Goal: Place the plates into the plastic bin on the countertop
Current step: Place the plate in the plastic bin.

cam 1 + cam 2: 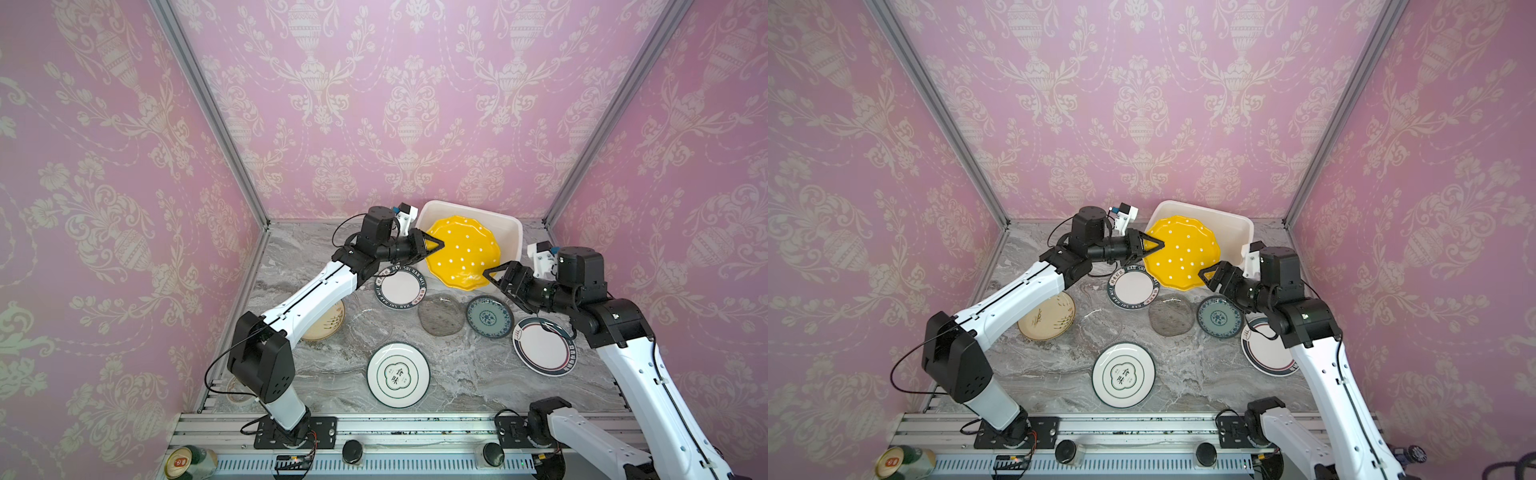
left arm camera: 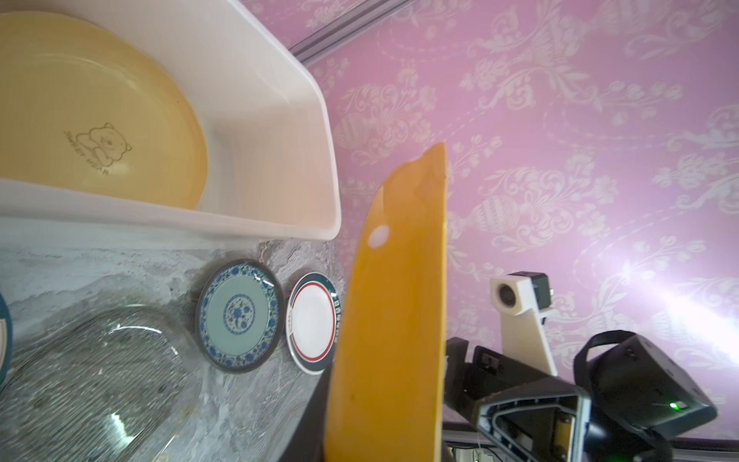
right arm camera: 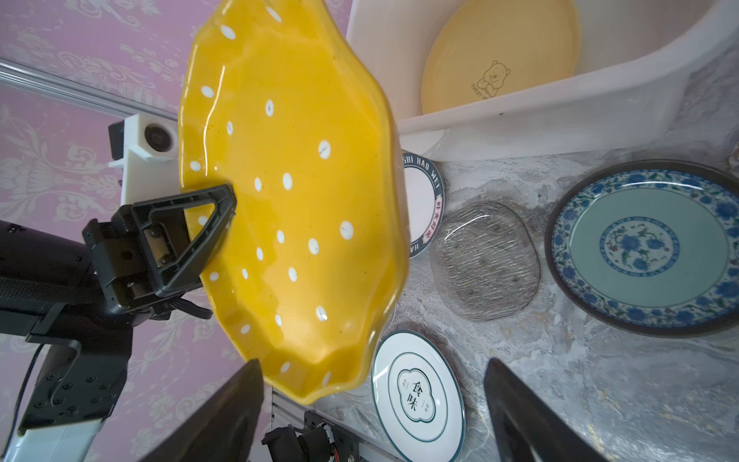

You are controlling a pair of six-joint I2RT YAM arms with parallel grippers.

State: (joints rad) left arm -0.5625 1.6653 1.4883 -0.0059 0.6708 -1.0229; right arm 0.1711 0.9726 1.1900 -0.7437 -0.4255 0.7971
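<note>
My left gripper (image 1: pixel 438 245) (image 3: pixel 228 208) is shut on the left rim of the dotted yellow scalloped plate (image 1: pixel 461 253) (image 1: pixel 1183 253) (image 2: pixel 392 320) (image 3: pixel 300 200), which hangs tilted over the near side of the white plastic bin (image 1: pixel 469 208) (image 2: pixel 260 80). In the bin lies the pale yellow bear plate (image 2: pixel 100 120) (image 3: pixel 500 60). My right gripper (image 1: pixel 498 272) (image 3: pixel 372 362) stands open at the yellow plate's near right edge, not gripping it. On the countertop (image 1: pixel 478 374) lie several plates: lettered-rim white (image 1: pixel 401 286), grey (image 1: pixel 440 314), teal (image 1: pixel 488 318), cream (image 1: pixel 328 324).
More plates lie nearer the front: a white one with a green emblem (image 1: pixel 398 375), a red-lined white one (image 1: pixel 544 347) under my right arm, a clear glass one (image 1: pixel 370 328). A beige tape roll (image 1: pixel 241 392) sits by the left arm's base. Pink walls close three sides.
</note>
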